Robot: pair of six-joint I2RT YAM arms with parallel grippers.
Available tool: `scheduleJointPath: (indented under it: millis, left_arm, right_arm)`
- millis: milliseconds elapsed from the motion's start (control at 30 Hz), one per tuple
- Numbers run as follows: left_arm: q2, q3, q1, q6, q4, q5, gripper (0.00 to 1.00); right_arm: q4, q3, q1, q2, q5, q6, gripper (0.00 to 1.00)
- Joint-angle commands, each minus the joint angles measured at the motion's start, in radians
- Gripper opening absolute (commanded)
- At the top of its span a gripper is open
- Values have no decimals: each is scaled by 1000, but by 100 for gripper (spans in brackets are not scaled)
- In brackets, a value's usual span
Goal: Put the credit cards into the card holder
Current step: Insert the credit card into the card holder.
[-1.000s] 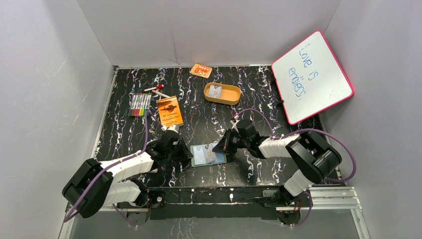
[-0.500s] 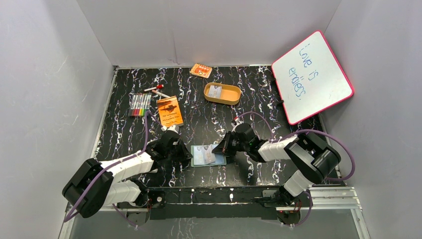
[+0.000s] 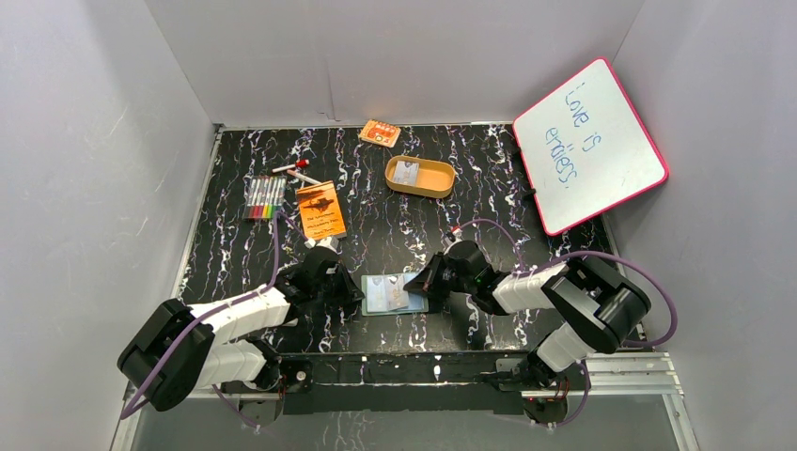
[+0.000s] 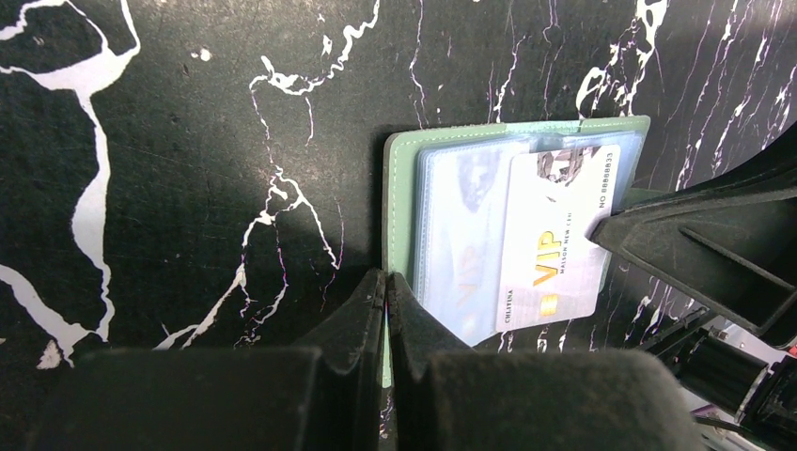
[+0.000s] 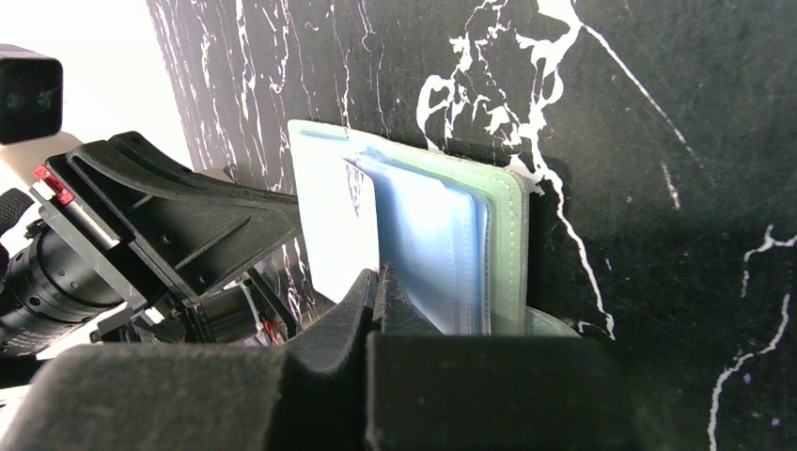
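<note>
The sage-green card holder (image 3: 376,297) lies open near the table's front, its clear bluish pockets up. My left gripper (image 4: 387,287) is shut on the holder's green left edge (image 4: 398,216). A pale credit card (image 4: 554,244) marked VIP lies slanted over the pockets, its left part on the plastic. My right gripper (image 5: 376,282) is shut on that card's (image 5: 334,225) outer edge, reaching in from the right (image 3: 416,283). Whether the card is inside a pocket I cannot tell. Another pale card (image 3: 406,172) lies in the tan oval tray.
The tan tray (image 3: 434,178) sits mid-back, an orange patterned packet (image 3: 380,132) behind it. An orange booklet (image 3: 320,209), coloured markers (image 3: 264,197) and a loose pen (image 3: 297,171) lie at back left. A pink-framed whiteboard (image 3: 589,143) leans at the right wall.
My left gripper has closed on the card holder's edge. My right gripper has shifted slightly to the right and front with the card, which lies no further over the pockets.
</note>
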Motion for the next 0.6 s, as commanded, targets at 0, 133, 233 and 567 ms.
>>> scheduleJointPath:
  millis: [0, 133, 233, 567]
  left_arm:
    - [5, -27, -1, 0, -37, 18, 0]
    - [10, -27, -1, -3, -32, 22, 0]
    - [5, -30, 0, -3, -31, 25, 0]
    - [-3, -38, -1, -7, -26, 29, 0]
  right_arm:
    - [20, -6, 8, -9, 35, 11, 0]
    - [32, -1, 17, 5, 31, 20, 0]
    - [36, 2, 24, 14, 36, 27, 0]
    - [46, 29, 66, 54, 41, 37, 0]
